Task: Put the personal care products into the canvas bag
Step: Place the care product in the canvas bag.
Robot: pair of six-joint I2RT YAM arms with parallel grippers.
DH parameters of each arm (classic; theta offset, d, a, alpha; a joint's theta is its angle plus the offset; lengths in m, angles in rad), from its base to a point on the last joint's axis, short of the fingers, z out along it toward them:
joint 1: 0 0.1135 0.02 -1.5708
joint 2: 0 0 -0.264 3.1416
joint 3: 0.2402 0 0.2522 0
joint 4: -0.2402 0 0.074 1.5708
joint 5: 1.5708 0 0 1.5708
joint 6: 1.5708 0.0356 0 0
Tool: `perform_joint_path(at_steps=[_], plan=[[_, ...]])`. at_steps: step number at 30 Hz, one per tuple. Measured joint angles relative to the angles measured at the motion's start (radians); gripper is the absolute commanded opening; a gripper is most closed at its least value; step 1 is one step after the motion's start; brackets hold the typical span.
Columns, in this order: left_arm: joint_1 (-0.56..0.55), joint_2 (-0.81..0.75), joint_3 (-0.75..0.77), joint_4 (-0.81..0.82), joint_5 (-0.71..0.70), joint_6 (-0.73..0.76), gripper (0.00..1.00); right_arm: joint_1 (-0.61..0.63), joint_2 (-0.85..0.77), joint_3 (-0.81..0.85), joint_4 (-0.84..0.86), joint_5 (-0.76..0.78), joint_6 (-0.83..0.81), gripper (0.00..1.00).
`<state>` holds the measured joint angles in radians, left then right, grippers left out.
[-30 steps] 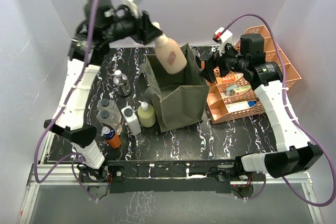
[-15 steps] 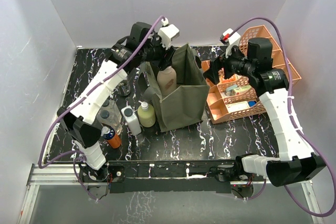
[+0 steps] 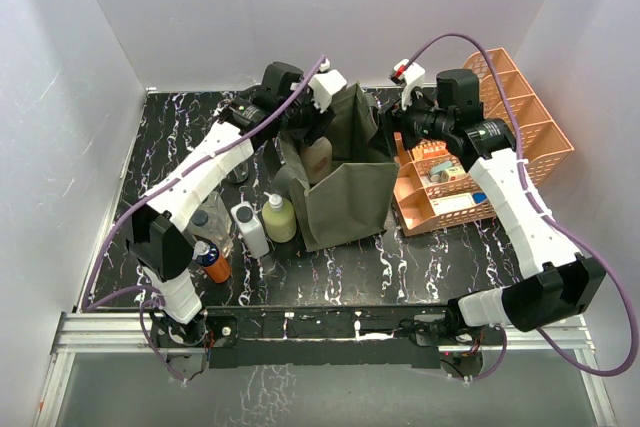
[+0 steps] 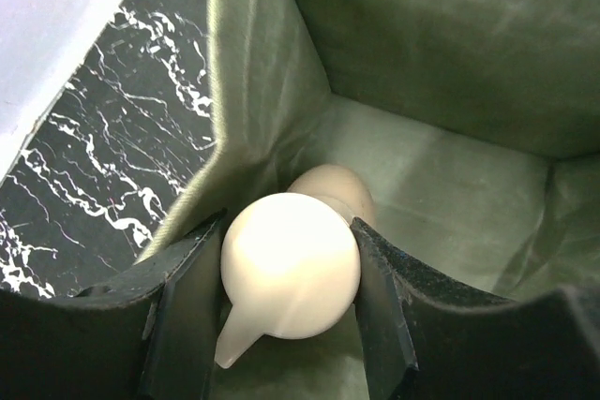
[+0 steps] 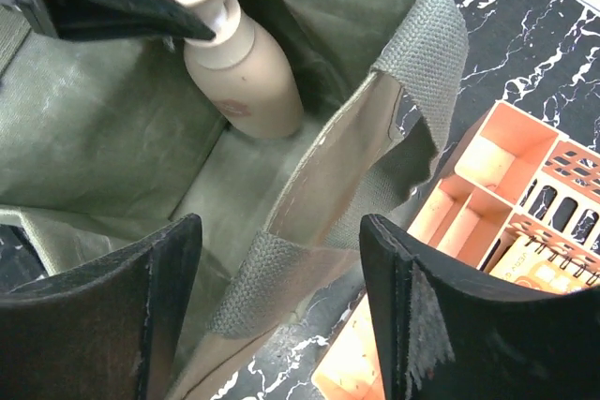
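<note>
While my left gripper hangs inside the bag, its fingers clamp the beige cap of the tan bottle from both sides. Grip looks firm, with the cap filling the gap between the pads. The cap's small spout points down-left in my wrist camera's view.

Tan bottle: cap up, leaning slightly, its cap about level with the rim, close to the bag's left wall toward the far corner. From the right wrist view the base looks to be near the bag's floor, but I cannot tell whether it bears on it.

Right gripper: jaws wide, straddling the bag's right wall at the rim. One finger is inside the bag, the other outside above the table. A strap runs along that wall between the fingers. The fabric is not pinched.

Bag: upright on the table, mouth open, just beside the orange tray on its right.

Left of the bag on the table:
- yellow bottle, just beside the bag's near left corner
- white bottle, next to the yellow one
- clear bottles with black caps, partly behind my left arm
- orange bottle, nearest the front edge
</note>
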<state>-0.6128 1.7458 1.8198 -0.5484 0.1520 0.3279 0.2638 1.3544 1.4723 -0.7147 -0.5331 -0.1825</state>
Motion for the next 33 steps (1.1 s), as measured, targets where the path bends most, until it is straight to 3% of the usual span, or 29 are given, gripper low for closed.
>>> perform_joint_path(at_steps=[5, 9, 13, 22, 26, 33], plan=[[0.0, 0.0, -0.085, 0.027, -0.002, 0.04, 0.0, 0.006, -0.004, -0.023, 0.028, 0.022, 0.008, 0.45], [0.0, 0.0, -0.109, 0.034, 0.006, 0.066, 0.0, 0.006, -0.019, -0.048, 0.043, 0.035, 0.016, 0.22], [-0.001, 0.0, -0.156, 0.084, 0.009, 0.089, 0.0, 0.008, -0.044, -0.076, 0.058, 0.038, 0.026, 0.1], [-0.003, 0.002, -0.22, 0.115, -0.007, 0.126, 0.0, 0.008, -0.056, -0.081, 0.061, 0.041, 0.03, 0.1], [-0.003, 0.002, -0.233, 0.115, -0.006, 0.145, 0.0, 0.008, -0.064, -0.096, 0.07, 0.036, 0.03, 0.18], [-0.003, 0.002, -0.251, 0.144, 0.002, 0.164, 0.02, 0.008, -0.079, -0.112, 0.089, 0.032, 0.029, 0.23]])
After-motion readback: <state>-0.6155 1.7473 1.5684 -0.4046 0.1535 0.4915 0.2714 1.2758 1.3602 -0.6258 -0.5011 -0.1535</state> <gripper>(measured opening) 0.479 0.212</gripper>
